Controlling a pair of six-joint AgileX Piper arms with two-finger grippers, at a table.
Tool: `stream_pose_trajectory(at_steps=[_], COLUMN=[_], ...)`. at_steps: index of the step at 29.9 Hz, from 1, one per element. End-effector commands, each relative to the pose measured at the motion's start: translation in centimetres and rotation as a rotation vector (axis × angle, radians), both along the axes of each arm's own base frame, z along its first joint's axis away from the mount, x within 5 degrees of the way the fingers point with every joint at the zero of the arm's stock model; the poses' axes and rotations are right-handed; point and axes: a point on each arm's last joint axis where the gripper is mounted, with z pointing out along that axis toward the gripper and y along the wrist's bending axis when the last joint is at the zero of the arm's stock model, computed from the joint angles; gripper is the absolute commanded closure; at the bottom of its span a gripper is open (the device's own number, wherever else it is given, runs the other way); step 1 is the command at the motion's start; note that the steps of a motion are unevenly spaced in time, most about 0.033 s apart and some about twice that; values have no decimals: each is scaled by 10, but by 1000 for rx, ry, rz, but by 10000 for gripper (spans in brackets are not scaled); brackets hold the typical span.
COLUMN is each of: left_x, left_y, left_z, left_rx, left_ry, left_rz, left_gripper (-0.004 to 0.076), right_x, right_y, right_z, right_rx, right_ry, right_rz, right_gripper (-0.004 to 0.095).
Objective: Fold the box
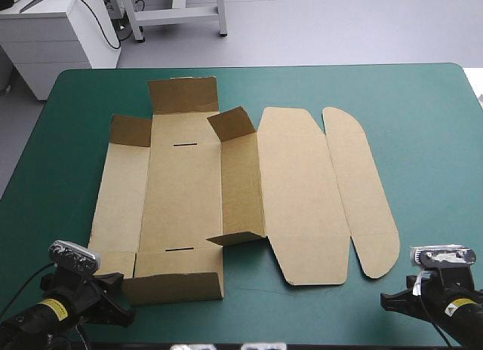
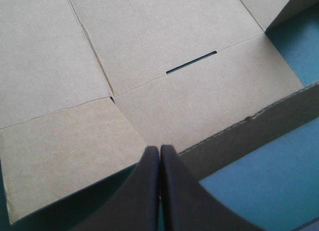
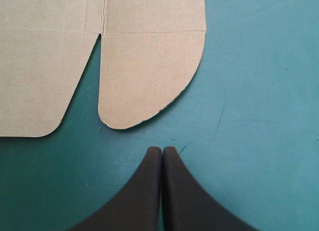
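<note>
The left end effector (image 2: 159,149) is at the counter's near edge, its two black fingers pressed together into a single point with nothing between them. Its tip is at the near left corner of the brown box (image 1: 185,199), right against the edge of the near end flap (image 2: 234,136), which tilts up a little from the teal-green cover (image 1: 423,139). Whether tip and board touch cannot be told. The right end effector (image 3: 162,150) is also pinched together and empty. It is over bare cover, just short of the rounded flap (image 3: 144,76) and apart from it.

Farther in, the box lies opened out across the middle of the counter. Its base panel (image 1: 183,195) is flat and has a narrow slot near each end, the near slot (image 1: 179,250) and the far slot (image 1: 185,145). The left side panel (image 1: 121,203) lies flat. The right side wall (image 1: 240,185) stands upright, with a tab bent off it at each end. Beyond that wall, the lid panel (image 1: 302,195) and the rounded flap lie flat on the cover.

At the far end, the far end flap (image 1: 183,95) and the far left tab (image 1: 130,130) are both raised.
</note>
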Motion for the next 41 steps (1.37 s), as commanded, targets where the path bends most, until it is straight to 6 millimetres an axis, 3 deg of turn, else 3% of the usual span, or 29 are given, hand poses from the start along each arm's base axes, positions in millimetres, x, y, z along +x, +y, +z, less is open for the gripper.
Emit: stream_pose_trajectory(at_steps=[1, 29, 34, 41], left_x=[4, 4, 15, 46], left_y=[-2, -7, -6, -13], left_z=[10, 13, 27, 64], left_rx=[-34, -154, -132, -121], left_ry=[-62, -3, -20, -48], left_rz=[2, 50, 91, 103], left_gripper=[732, 732, 732, 732], right_x=[4, 4, 4, 4], right_y=[0, 0, 0, 0], right_z=[9, 9, 9, 9], right_rx=[4, 4, 4, 4], right_ry=[-61, -61, -61, -61], right_rz=[-1, -1, -1, -1], right_gripper=[928, 928, 928, 928])
